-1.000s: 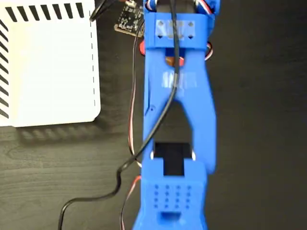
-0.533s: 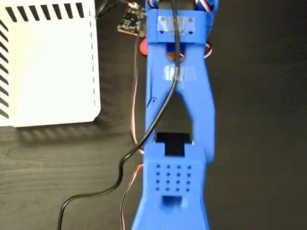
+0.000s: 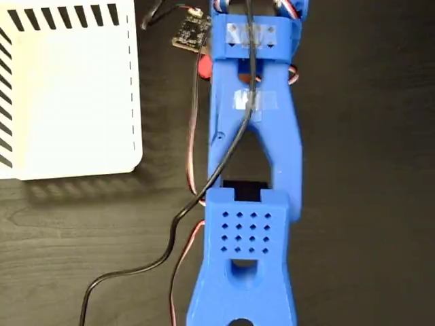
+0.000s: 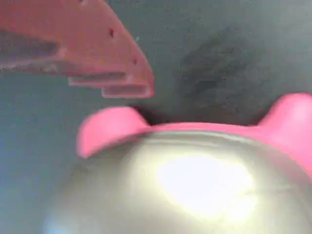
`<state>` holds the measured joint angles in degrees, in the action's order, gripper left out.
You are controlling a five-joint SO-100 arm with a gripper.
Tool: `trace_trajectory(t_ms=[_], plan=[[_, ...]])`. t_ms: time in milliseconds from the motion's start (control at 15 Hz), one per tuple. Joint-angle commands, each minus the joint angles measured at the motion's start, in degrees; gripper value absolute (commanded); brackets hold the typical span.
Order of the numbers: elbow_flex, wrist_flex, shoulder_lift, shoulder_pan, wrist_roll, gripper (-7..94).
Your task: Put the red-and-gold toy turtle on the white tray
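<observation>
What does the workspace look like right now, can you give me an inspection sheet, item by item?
Surface: dark wood-grain table, bare at the right.
Job's things: white tray at upper left, nothing on it; red-and-gold toy turtle fills the wrist view close up, blurred, only a red sliver showing beside the arm from above.
Clutter: nothing seen.
Gripper: one reddish finger seen above the turtle; open or shut cannot be told.
Cables: black cable and thin red wires trail along the blue arm; small circuit board near the top.
Surroundings: nothing seen.
</observation>
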<state>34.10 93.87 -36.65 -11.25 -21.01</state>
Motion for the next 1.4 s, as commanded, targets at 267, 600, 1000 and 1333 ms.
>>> trace_trajectory(t_ms=[267, 600, 1000, 1333], plan=[[-7.03, 1.14, 0.88, 0.09, -2.99, 48], [-6.77, 1.14, 1.32, 0.7, -4.92, 15], [-4.92, 0.09, 0.53, 0.18, -5.27, 0], [5.8, -3.16, -19.51, -2.2, -2.72, 0]])
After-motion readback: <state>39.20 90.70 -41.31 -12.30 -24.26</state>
